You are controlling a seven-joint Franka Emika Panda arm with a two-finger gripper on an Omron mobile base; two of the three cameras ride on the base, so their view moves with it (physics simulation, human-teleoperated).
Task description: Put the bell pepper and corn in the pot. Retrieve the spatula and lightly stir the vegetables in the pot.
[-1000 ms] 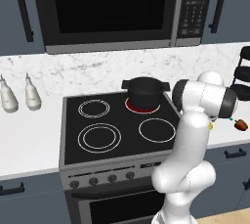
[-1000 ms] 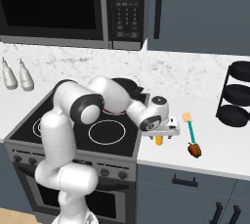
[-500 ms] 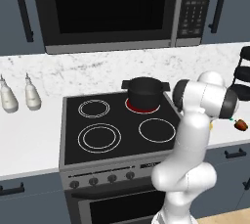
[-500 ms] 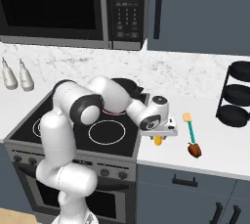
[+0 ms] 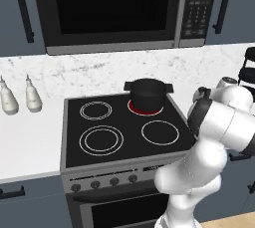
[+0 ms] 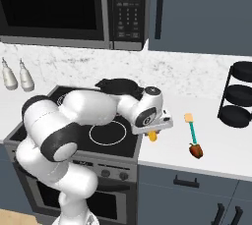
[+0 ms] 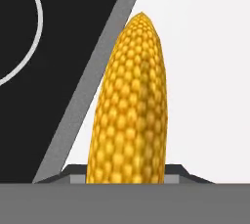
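The corn is held above the white counter just right of the stove, its long axis running straight out from the gripper. The gripper's jaws pinch the cob. The pot waits on the back burner, behind and left.

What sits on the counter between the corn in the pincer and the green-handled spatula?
Nothing: in the right base view the white counter is bare between the corn and the spatula.

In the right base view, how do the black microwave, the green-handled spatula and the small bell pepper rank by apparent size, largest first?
1. The black microwave, by far the largest.
2. The green-handled spatula.
3. The small red-brown bell pepper, which lies slightly nearer the camera yet looks smallest.
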